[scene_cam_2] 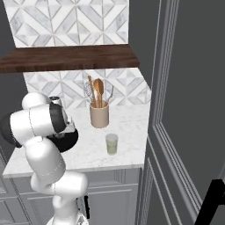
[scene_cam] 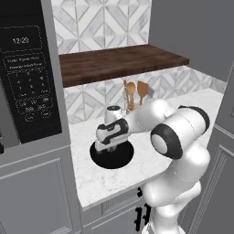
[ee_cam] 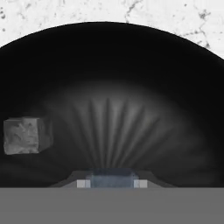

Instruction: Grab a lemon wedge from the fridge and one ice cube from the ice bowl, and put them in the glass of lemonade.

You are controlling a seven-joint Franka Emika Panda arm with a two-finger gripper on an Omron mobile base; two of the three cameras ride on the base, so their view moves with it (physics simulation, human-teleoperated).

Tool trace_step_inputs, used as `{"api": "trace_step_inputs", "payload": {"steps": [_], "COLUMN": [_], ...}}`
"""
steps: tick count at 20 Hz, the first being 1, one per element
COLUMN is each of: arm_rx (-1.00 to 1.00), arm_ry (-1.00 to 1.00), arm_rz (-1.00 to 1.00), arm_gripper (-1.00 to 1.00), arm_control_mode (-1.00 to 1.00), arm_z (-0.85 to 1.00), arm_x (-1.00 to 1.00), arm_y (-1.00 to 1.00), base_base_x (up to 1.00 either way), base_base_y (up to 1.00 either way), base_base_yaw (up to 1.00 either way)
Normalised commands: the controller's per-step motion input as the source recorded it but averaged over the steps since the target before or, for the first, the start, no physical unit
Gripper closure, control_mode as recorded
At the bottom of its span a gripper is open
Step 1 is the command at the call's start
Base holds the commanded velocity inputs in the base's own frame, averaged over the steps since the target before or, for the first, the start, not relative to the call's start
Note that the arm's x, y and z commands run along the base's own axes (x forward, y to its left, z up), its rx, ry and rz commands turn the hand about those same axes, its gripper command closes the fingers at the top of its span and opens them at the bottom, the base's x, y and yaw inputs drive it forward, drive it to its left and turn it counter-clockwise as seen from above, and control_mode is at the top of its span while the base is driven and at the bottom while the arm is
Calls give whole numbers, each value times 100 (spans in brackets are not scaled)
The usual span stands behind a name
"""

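Observation:
The black ice bowl (scene_cam: 119,161) sits on the marble counter, and my gripper (scene_cam: 106,147) reaches down into it. In the hand view the bowl's dark inside (ee_cam: 109,65) lies ahead. My gripper (ee_cam: 111,183) is shut on a pale bluish ice cube (ee_cam: 112,179) that sits tight between the two tips. A second grey ice cube (ee_cam: 26,135) lies loose to the left. The glass of lemonade (scene_cam_2: 112,143) stands right of the bowl (scene_cam_2: 71,139), near the counter's front edge. The lemon wedge and the fridge are out of view.
A beige crock of wooden utensils (scene_cam_2: 99,115) stands behind the glass by the tiled wall. A dark wooden shelf (scene_cam: 119,64) hangs over the counter. A microwave (scene_cam: 27,77) is on the left. A tall dark grey panel (scene_cam_2: 189,110) borders the counter's right end.

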Motion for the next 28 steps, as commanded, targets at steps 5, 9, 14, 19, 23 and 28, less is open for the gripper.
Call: {"api": "trace_step_inputs", "payload": {"steps": [5, 9, 14, 19, 23, 28], "arm_rx": [0, 0, 0, 0, -2, -8], "arm_ry": [-14, -19, -18, -5, 4, 16], "arm_rz": [0, 0, 0, -1, -8, -15], "arm_gripper": [100, 100, 100, 100, 100, 100], "arm_control_mode": [-100, -100, -100, -100, -100, -100], "arm_z": [78, 66, 68, 71, 46, 13], "arm_x": [-64, -58, -43, -16, 0, 0], "arm_y": [-32, -80, -89, -88, -79, -77], "base_base_x": [0, 0, 0, 0, 0, 0], "base_base_y": [0, 0, 0, 0, 0, 0], "base_base_yaw": [0, 0, 0, 0, 0, 0]}}
